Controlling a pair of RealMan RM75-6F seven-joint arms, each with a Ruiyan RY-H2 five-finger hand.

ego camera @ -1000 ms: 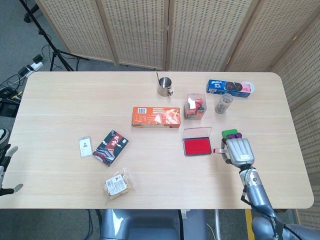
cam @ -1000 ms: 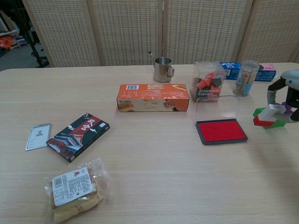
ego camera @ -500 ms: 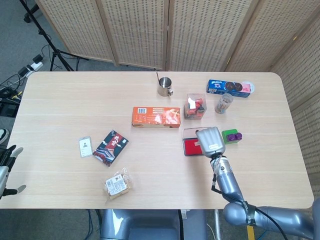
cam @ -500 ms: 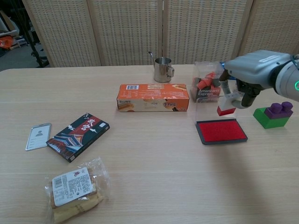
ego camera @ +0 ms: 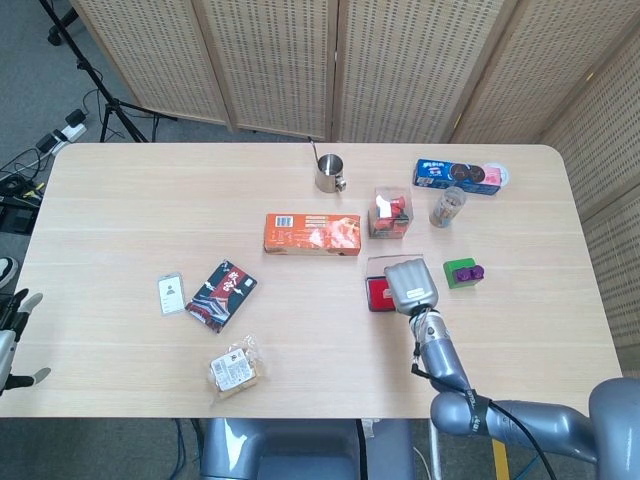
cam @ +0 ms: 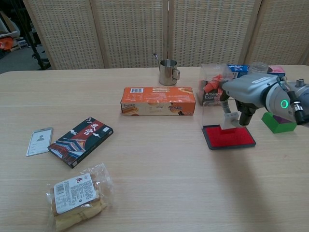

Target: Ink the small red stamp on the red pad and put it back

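Your right hand (cam: 248, 94) holds the small red stamp (cam: 228, 123) down on the red pad (cam: 228, 137).

Your right arm reaches in from the near right side of the table (ego camera: 130, 220), with the hand palm down over the pad, and in the head view its back hides most of the pad. The fingers (cam: 244, 117) curl down around the stamp's pale upper part, and its red base touches the inked surface near the pad's middle. Your left hand (ego camera: 12, 335) hangs off the table's near left edge, fingers apart, holding nothing.
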